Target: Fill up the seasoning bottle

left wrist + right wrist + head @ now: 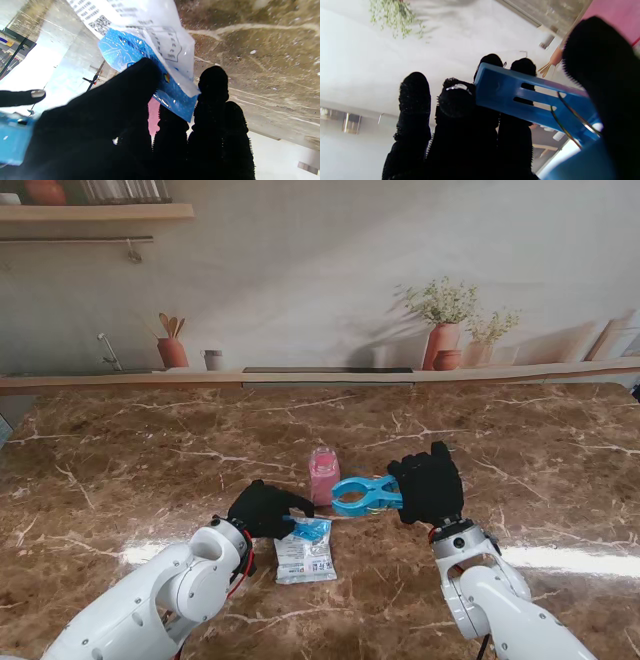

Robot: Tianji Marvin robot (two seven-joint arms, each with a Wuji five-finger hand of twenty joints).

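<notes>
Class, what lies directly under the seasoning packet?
The seasoning packet rests on the brown marble table. The left hand grips its blue top edge. Anything beneath the packet is covered, so cannot be seen.

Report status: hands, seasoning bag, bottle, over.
Left hand pinching seasoning bag top edge. Right hand holding blue clip, jaws toward bag. Pink bottle upright beyond the bag, nothing blocking.

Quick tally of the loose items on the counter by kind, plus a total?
Seasoning bottle, pink: 1
Seasoning packet, white and blue: 1
Bag clip, blue: 1
Total: 3
</notes>
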